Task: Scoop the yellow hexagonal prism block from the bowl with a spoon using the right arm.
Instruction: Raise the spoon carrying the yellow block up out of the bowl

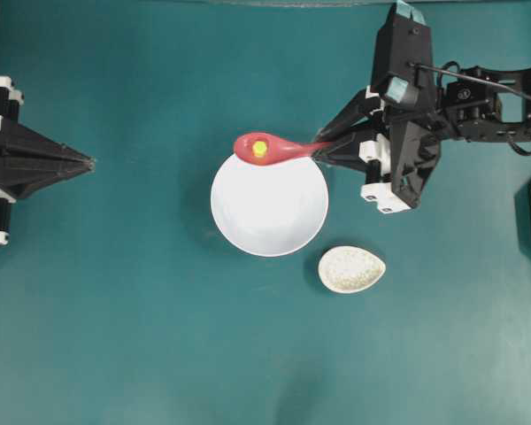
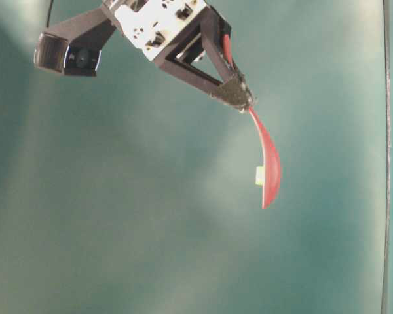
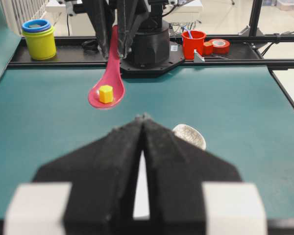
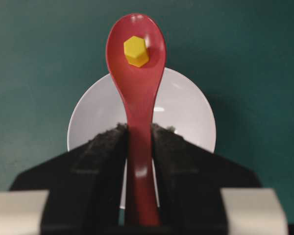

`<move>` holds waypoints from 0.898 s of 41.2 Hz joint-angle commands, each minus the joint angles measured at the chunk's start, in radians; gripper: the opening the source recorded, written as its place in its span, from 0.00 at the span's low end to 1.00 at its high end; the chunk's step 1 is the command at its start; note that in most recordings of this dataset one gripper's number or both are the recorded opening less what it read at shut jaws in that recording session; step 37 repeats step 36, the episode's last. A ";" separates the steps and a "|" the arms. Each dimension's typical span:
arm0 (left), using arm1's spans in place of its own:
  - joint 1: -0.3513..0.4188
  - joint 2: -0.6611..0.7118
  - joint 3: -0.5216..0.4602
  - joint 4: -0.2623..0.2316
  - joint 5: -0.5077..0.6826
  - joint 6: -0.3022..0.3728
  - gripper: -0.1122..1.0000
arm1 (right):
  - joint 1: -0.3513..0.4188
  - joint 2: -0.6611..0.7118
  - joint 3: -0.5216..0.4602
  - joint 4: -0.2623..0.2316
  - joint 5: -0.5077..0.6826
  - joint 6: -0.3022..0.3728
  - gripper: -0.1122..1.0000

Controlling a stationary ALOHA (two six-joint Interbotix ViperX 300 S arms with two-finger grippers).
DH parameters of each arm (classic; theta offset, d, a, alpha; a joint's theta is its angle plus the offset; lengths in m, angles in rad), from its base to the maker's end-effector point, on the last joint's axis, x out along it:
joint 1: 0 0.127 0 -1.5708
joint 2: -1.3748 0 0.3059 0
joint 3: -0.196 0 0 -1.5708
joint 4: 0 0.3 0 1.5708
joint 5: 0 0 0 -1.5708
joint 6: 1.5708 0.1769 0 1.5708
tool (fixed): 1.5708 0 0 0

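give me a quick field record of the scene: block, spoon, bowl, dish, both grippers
block: yellow, lying in the spoon's scoop, out of the bowl
spoon: red, held by its handle, scoop raised over the bowl's far rim
bowl: white, nothing in it
dish: small speckled oval, on the table beside the bowl
right gripper: shut on the spoon handle
left gripper: shut, holding nothing, away from the bowl
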 commanded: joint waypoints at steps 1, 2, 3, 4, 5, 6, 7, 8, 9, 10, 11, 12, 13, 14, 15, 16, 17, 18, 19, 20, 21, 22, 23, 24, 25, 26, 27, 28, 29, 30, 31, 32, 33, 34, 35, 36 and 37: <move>0.000 0.009 -0.021 0.003 -0.006 0.002 0.10 | 0.002 -0.023 -0.009 -0.002 -0.011 -0.003 0.31; 0.000 0.008 -0.021 0.003 -0.005 0.002 0.10 | 0.002 -0.025 -0.009 -0.002 -0.011 -0.003 0.31; 0.002 0.008 -0.021 0.003 -0.005 0.002 0.10 | 0.002 -0.023 -0.009 -0.002 -0.011 -0.003 0.31; 0.002 0.009 -0.021 0.003 -0.005 0.002 0.10 | 0.002 -0.023 -0.009 -0.002 -0.011 -0.003 0.31; 0.000 0.009 -0.021 0.003 -0.003 0.002 0.10 | 0.002 -0.025 -0.009 -0.003 -0.011 -0.003 0.31; 0.002 0.009 -0.021 0.003 -0.003 0.002 0.10 | 0.002 -0.025 -0.009 -0.003 -0.011 -0.003 0.31; 0.002 0.009 -0.021 0.003 -0.003 0.002 0.10 | 0.002 -0.023 -0.008 -0.003 -0.011 -0.003 0.31; 0.000 0.009 -0.021 0.003 -0.003 0.002 0.10 | 0.002 -0.025 -0.008 -0.003 -0.012 -0.003 0.31; 0.002 0.008 -0.021 0.003 -0.003 0.002 0.10 | 0.002 -0.025 -0.008 -0.005 -0.012 -0.003 0.31; 0.000 0.008 -0.021 0.003 -0.005 0.002 0.10 | 0.002 -0.025 -0.008 -0.005 -0.012 -0.003 0.31; 0.000 0.008 -0.021 0.003 -0.003 0.002 0.10 | 0.002 -0.025 -0.008 -0.005 -0.012 -0.005 0.31; 0.000 0.008 -0.023 0.003 -0.003 0.002 0.10 | 0.002 -0.025 -0.008 -0.005 -0.012 -0.005 0.31; 0.000 0.009 -0.021 0.003 -0.003 0.002 0.10 | 0.002 -0.025 -0.008 -0.005 -0.012 -0.005 0.31; 0.002 0.008 -0.021 0.003 -0.003 0.002 0.10 | 0.002 -0.025 -0.008 -0.005 -0.014 -0.005 0.31; 0.000 0.008 -0.023 0.003 -0.003 0.002 0.10 | 0.002 -0.025 -0.008 -0.006 -0.017 -0.005 0.31; 0.002 0.008 -0.021 0.003 -0.003 0.000 0.10 | 0.002 -0.025 -0.008 -0.006 -0.018 -0.005 0.31; 0.000 0.008 -0.021 0.003 -0.003 0.002 0.10 | 0.002 -0.025 -0.008 -0.008 -0.023 -0.005 0.31; 0.000 0.008 -0.021 0.003 -0.002 0.002 0.10 | 0.002 -0.025 -0.008 -0.008 -0.026 -0.005 0.31; 0.000 0.008 -0.021 0.003 -0.002 0.002 0.10 | 0.002 -0.025 -0.008 -0.008 -0.028 -0.005 0.31; 0.000 0.009 -0.021 0.003 0.000 0.000 0.10 | 0.002 -0.025 -0.008 -0.008 -0.032 -0.005 0.31; 0.000 0.008 -0.021 0.003 0.002 0.000 0.10 | 0.002 -0.025 -0.008 -0.008 -0.032 -0.005 0.31; 0.002 0.008 -0.021 0.003 0.003 0.000 0.10 | 0.002 -0.025 -0.008 -0.008 -0.034 -0.005 0.31; 0.002 0.008 -0.021 0.003 0.005 0.000 0.10 | 0.002 -0.025 -0.008 -0.008 -0.035 -0.005 0.31; 0.000 0.008 -0.021 0.003 0.006 -0.002 0.10 | 0.002 -0.025 -0.008 -0.008 -0.035 -0.005 0.31; 0.002 0.008 -0.021 0.003 0.008 -0.003 0.10 | 0.002 -0.025 -0.008 -0.008 -0.034 -0.005 0.31; 0.002 0.008 -0.021 0.003 0.009 -0.005 0.10 | 0.002 -0.025 -0.008 -0.008 -0.034 -0.003 0.31; 0.002 0.008 -0.021 0.003 0.012 -0.008 0.10 | 0.002 -0.025 -0.008 -0.006 -0.034 -0.003 0.31; 0.000 0.008 -0.021 0.003 0.012 -0.009 0.10 | 0.002 -0.025 -0.008 -0.008 -0.032 -0.002 0.31; 0.002 0.009 -0.021 0.003 0.015 -0.011 0.10 | 0.002 -0.025 -0.008 -0.008 -0.031 -0.002 0.31; 0.000 0.008 -0.021 0.003 0.015 -0.011 0.10 | 0.002 -0.025 -0.008 -0.008 -0.031 -0.002 0.31; 0.002 0.008 -0.021 0.003 0.015 -0.011 0.10 | 0.002 -0.025 -0.008 -0.008 -0.031 -0.002 0.31; 0.000 0.008 -0.021 0.003 0.014 -0.011 0.10 | 0.002 -0.025 -0.008 -0.008 -0.029 -0.002 0.31; 0.002 0.008 -0.021 0.003 0.014 -0.011 0.10 | 0.002 -0.025 -0.008 -0.008 -0.029 -0.002 0.31; 0.000 0.008 -0.021 0.003 0.014 -0.011 0.10 | 0.002 -0.025 -0.008 -0.008 -0.028 -0.002 0.31; 0.000 0.008 -0.023 0.003 0.014 -0.011 0.10 | 0.002 -0.025 -0.008 -0.008 -0.028 -0.002 0.31; 0.000 0.008 -0.021 0.003 0.014 -0.011 0.10 | 0.002 -0.025 -0.008 -0.008 -0.028 -0.002 0.31; 0.000 0.008 -0.021 0.003 0.014 -0.011 0.10 | 0.002 -0.025 -0.008 -0.008 -0.028 -0.002 0.31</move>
